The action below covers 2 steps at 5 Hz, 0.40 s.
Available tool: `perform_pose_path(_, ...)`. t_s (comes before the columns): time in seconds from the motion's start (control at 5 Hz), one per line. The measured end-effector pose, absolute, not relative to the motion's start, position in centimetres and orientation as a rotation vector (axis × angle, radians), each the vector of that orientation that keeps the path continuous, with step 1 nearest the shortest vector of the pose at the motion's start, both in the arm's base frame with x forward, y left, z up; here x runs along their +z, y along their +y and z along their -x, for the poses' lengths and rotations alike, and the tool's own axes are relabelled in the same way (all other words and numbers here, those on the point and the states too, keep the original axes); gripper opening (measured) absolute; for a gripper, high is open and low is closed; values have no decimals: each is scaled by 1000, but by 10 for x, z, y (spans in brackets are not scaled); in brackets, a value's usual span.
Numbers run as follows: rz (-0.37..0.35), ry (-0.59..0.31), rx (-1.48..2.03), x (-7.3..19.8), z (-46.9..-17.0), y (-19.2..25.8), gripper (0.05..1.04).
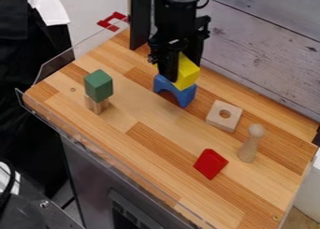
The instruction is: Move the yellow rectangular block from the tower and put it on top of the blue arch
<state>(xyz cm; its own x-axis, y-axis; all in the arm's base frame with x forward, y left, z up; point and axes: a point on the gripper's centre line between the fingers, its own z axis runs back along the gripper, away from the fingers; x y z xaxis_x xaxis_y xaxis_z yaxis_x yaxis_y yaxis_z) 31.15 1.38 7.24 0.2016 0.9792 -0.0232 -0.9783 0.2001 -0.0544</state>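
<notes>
The black gripper [178,68] hangs down at the upper middle of the wooden table, shut on the yellow rectangular block [187,75]. That block is at the top of the blue arch [186,96], its lower end against or just over it; I cannot tell whether they touch. The arch stands on the table with its opening facing the front left. Part of the yellow block is hidden by the gripper. On the left is a tower of a green block [98,86] on top of natural wood [98,104].
To the right of the arch lies a square wooden piece with a round hole [215,122]. A wooden peg figure [250,146] stands at the right, and a red block [210,164] lies nearer the front. A clear guard [75,55] edges the table's left, with a plank wall [262,50] behind.
</notes>
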Motion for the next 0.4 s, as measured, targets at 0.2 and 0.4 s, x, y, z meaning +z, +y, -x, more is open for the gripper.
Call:
perform_pose_path(0.2,105,-28,1374,70,-315,16,588)
perform_pose_path(0.4,156,-52,1425,71,-321,25,588)
